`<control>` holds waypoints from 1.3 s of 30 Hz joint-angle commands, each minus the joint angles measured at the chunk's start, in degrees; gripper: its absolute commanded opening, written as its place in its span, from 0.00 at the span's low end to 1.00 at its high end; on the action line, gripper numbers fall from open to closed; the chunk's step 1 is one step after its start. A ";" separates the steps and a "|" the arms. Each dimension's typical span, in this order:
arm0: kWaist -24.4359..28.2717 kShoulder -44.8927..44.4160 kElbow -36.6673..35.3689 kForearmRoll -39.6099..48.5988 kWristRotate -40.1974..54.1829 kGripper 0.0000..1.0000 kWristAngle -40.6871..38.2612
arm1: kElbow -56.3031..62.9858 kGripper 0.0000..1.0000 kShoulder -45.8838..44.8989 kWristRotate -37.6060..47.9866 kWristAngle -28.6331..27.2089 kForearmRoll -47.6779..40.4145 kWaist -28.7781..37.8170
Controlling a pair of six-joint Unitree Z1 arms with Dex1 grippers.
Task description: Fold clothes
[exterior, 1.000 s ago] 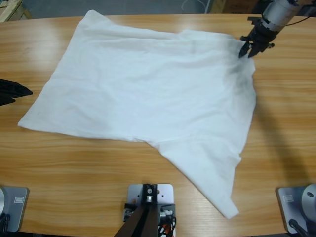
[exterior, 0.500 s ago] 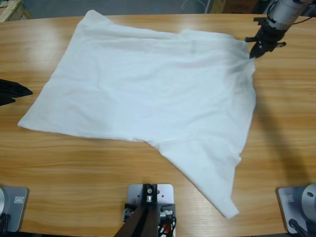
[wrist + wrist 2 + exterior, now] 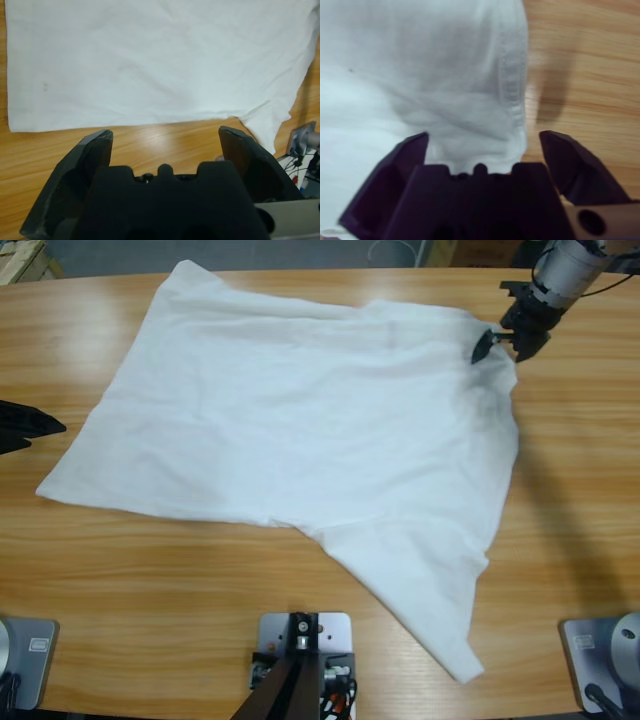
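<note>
Straddling the shirt's hemmed corner, the right gripper (image 3: 482, 142) has its jaws spread wide with nothing pinched yet; in the right wrist view the stitched edge of the shirt (image 3: 420, 90) runs up between the jaws, cloth under one jaw and bare table (image 3: 590, 60) under the other, so the corner sits right in the gap. In the high view the same gripper (image 3: 497, 341) sits at the shirt's far corner by the table's far edge, one jaw tip over the cloth, the other at the edge; whether the tips touch the cloth I can't tell. My read: a close and slight drop would take this corner. Left gripper (image 3: 162, 142) is also open and empty, well above bare wood, with the shirt's (image 3: 150, 60) near straight edge lying just ahead of the jaws and running crosswise to them; in the high view only its black tip (image 3: 25, 427) shows at the side edge, a bit off the shirt's near corner. Shirt (image 3: 300, 440) lies spread mostly flat across the table middle, long axis roughly diagonal, one pointed flap trailing toward the near edge. Right arm is the one on the cloth; left needs a short reach forward
</note>
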 commanded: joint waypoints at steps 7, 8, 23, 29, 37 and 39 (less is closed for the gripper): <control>0.48 2.02 1.09 -0.50 -0.28 0.82 0.59 | 1.96 0.00 3.35 -0.79 0.98 -0.45 -0.66; 0.50 2.02 1.09 -0.50 -0.28 0.82 0.59 | 2.17 0.00 3.32 -1.10 0.91 -0.37 -0.66; 0.50 1.95 1.09 -0.50 -0.28 0.82 0.59 | -0.77 0.00 1.66 -3.25 0.62 2.99 -2.40; 0.50 1.93 1.09 -0.50 -0.28 0.82 0.59 | -15.96 0.00 5.41 -4.00 -0.75 11.85 -5.21; 0.50 1.93 1.16 -0.50 -0.28 0.82 0.59 | -36.52 0.00 14.07 -4.18 -1.15 22.66 -5.23; 0.50 2.07 1.13 -0.50 -0.28 0.82 0.59 | -36.63 0.00 15.18 -4.09 -1.54 23.21 -5.23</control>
